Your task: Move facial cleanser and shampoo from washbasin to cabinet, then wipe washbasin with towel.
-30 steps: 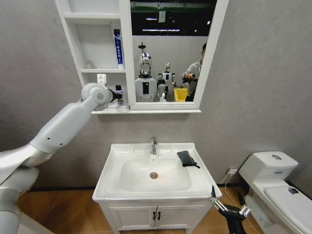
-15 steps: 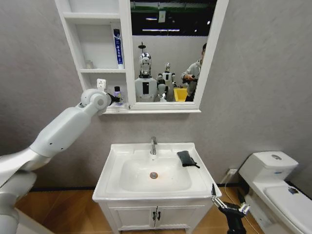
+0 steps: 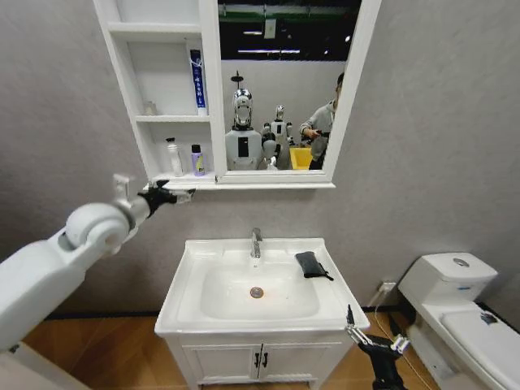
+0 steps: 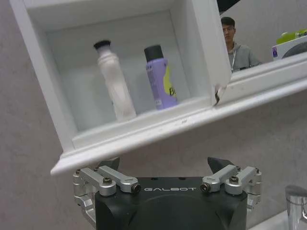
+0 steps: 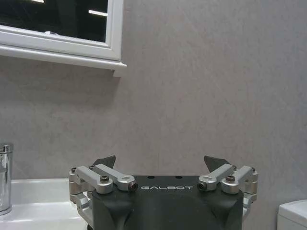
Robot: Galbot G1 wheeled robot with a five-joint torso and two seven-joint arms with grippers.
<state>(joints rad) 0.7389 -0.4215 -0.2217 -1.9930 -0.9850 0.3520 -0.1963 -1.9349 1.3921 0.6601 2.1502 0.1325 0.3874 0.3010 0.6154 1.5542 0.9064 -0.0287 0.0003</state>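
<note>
We list first the white bottle (image 3: 172,156) and the purple bottle (image 3: 197,160), both upright and side by side on the lowest shelf of the cabinet (image 3: 130,73), the purple one nearer the mirror (image 3: 280,81); we take them for the cleanser and the shampoo, so we judge the moving step done. Just below and outside that shelf hangs our left gripper (image 3: 173,196), its jaws spread and holding nothing, clear of the shelf edge as befits an arm freed of its load. Directly beneath the cabinet sits the washbasin (image 3: 195,302), its bowl bare around the drain (image 3: 257,292), the tap (image 3: 256,241) at its back rim. The towel (image 3: 309,263), a small dark folded cloth, lies on the basin's flat rim beside the tap, on the side under the mirror, untouched; we judge the wiping not yet begun. Our right gripper (image 3: 367,337) waits low, below the cabinet's mirror side and off the basin's front corner, jaws apart and empty, well placed to reach the towel. A toilet (image 3: 455,313) stands farther out on that side.
</note>
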